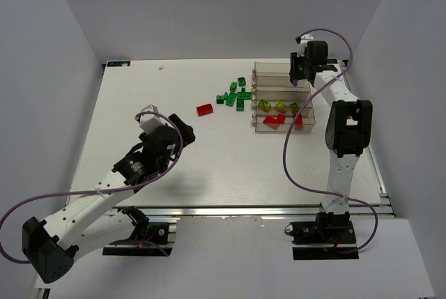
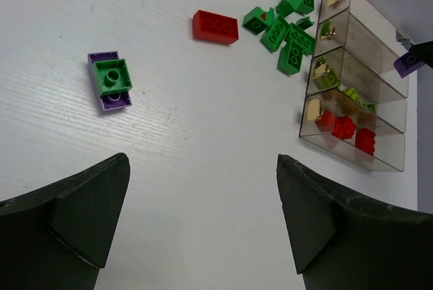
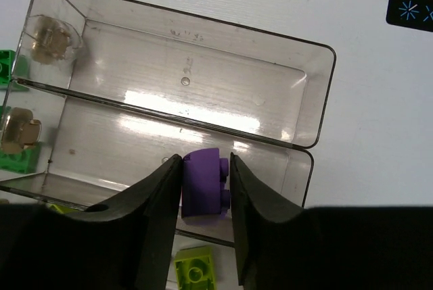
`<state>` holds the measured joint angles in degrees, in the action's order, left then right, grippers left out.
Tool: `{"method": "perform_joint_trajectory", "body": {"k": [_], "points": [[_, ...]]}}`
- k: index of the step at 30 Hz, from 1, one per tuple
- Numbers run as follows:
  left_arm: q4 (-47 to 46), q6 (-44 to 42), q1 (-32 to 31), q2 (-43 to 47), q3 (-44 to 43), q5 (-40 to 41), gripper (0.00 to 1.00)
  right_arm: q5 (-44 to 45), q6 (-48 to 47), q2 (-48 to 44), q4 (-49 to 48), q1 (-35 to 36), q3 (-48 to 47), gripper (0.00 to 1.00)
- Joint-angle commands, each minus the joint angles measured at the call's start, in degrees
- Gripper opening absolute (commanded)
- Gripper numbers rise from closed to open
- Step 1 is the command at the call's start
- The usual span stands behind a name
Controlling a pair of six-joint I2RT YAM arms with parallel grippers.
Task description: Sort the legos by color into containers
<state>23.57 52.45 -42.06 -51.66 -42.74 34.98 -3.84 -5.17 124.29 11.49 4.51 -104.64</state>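
1. The containers [image 1: 273, 71] stand at the far right of the worktop [image 1: 209, 166]: four clear, narrow bins joined side by side, with their long sides running left to right.
2. The bin nearest the arms holds the red legos [image 2: 345, 128]. The next bin back holds the yellow-green legos [image 2: 352, 92]. Each bin has a small brass-coloured fitting [image 2: 312, 111] at its left end.
3. The right claw [image 1: 298, 76] hangs over the two far bins, pinching a purple lego [image 3: 203, 185] between its fingers. In the wrist view, that brick lies over the second bin from the back. I cannot tell how high above the bin it is.
4. A loose heap of green legos [image 1: 235, 95] lies just beside the bins' left ends, crowding that side.
5. A single red lego [image 1: 204, 109] lies a little left of the heap, apart from it.
6. Farther left, a flat purple piece [image 2: 110, 80] with a green brick stacked on it lies alone.
7. The left claw [image 2: 203, 222] hovers near that pair, spread wide and gripping nothing.
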Motion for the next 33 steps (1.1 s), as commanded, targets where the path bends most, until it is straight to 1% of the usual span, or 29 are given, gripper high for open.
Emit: {"method": "perform_joint_trajectory", "body": {"k": [1,2,3,8,9,11,12,13,14,15,16,17,18,19,20,21,23,24,25,26,27,28,29,31,33], "points": [[3.67,3.10,0.40,0.07,-0.24,1.05,0.98,1.81,-1.60,0.95,-3.75,-0.21,-2.33,0.42],[3.76,3.19,0.49,-0.54,-0.41,0.88,0.98,2.16,-1.69,1.04,-3.84,-0.29,-2.15,0.44],[3.94,3.19,0.58,-0.90,-0.85,0.70,0.98,2.17,-1.69,1.04,-3.93,-0.29,-1.97,0.48],[6.22,2.49,2.24,-5.02,-3.40,-1.23,0.98,0.85,-1.25,0.60,-3.58,-0.65,-2.15,0.55],[6.48,2.31,2.60,-5.55,-3.92,-1.75,0.98,0.06,-1.25,0.43,-3.14,-0.91,-2.41,0.59],[6.66,2.31,4.87,-6.35,-4.10,-4.03,0.98,-5.72,-2.38,-0.97,0.00,-1.26,-3.46,0.65],[6.92,2.57,5.76,-7.13,-4.19,-5.18,0.98,-9.40,-5.43,-1.67,1.51,-1.61,-3.64,0.70],[7.01,2.57,6.81,-7.49,-4.28,-6.23,0.98,-19.27,-7.38,-3.51,3.26,-1.87,-3.90,0.72],[6.93,2.49,9.17,-7.84,-4.11,-8.77,0.98,-25.11,-9.66,-4.57,5.28,-2.31,-3.30,0.73],[6.58,2.22,10.41,-8.71,-4.02,-10.18,0.97,-31.17,-13.16,-7.89,7.39,-3.10,-1.98,0.71],[6.40,2.22,12.86,-9.16,-3.67,-12.81,0.94,-41.76,-13.81,-9.92,6.98,-3.37,0.29,0.69],[5.70,2.05,13.93,-9.60,-3.49,-14.14,0.88,-45.78,-14.25,-11.86,6.19,-3.63,5.27,0.63],[5.26,1.70,14.90,-10.91,-3.40,-15.37,0.85,-49.13,-14.69,-13.88,5.31,-3.63,7.67,0.58],[4.91,1.00,15.69,-11.79,-3.58,-16.25,0.81,-56.47,-15.30,-17.29,4.87,-3.63,9.87,0.54],[4.82,0.64,16.83,-12.84,-3.93,-17.57,0.76,-58.89,-15.22,-18.89,4.69,-3.63,11.81,0.39],[4.99,-0.06,17.27,-14.16,-4.45,-18.10,0.70,-60.48,-14.70,-20.39,4.34,-3.11,15.83,0.31],[5.86,-0.68,18.24,-18.73,-6.90,-18.54,0.67,-63.13,-14.08,-24.78,3.28,-2.50,19.72,0.19],[5.96,-1.72,18.33,-20.39,-7.96,-18.89,0.67,-63.22,-14.17,-27.58,3.11,-1.71,23.31,0.19],[6.05,-2.17,18.33,-23.28,-8.93,-18.99,0.67,-63.05,-14.43,-29.09,2.49,-1.35,24.99,0.22],[5.79,-2.52,18.42,-24.62,-10.68,-19.07,0.68,-62.96,-14.69,-30.32,1.88,-0.83,26.66,0.31],[5.78,-3.22,18.42,-25.94,-11.48,-19.16,0.70,-62.87,-14.69,-31.64,1.26,-0.56,28.25,0.33],[5.96,-3.14,18.60,-28.73,-12.36,-18.64,0.75,-62.96,-14.52,-33.65,0.39,-0.56,30.70,0.34],[7.70,-3.23,18.60,-30.33,-13.50,-18.46,0.75,-62.96,-14.08,-34.37,0.12,-0.47,31.51,0.36],[8.94,-3.67,18.60,-33.92,-16.23,-17.76,0.77,-62.87,-13.47,-35.95,0.11,-0.47,33.09,0.37],[9.21,-3.84,18.60,-35.35,-17.28,-17.32,0.77,-62.87,-13.29,-36.66,0.47,-0.47,33.71,0.39]]}}
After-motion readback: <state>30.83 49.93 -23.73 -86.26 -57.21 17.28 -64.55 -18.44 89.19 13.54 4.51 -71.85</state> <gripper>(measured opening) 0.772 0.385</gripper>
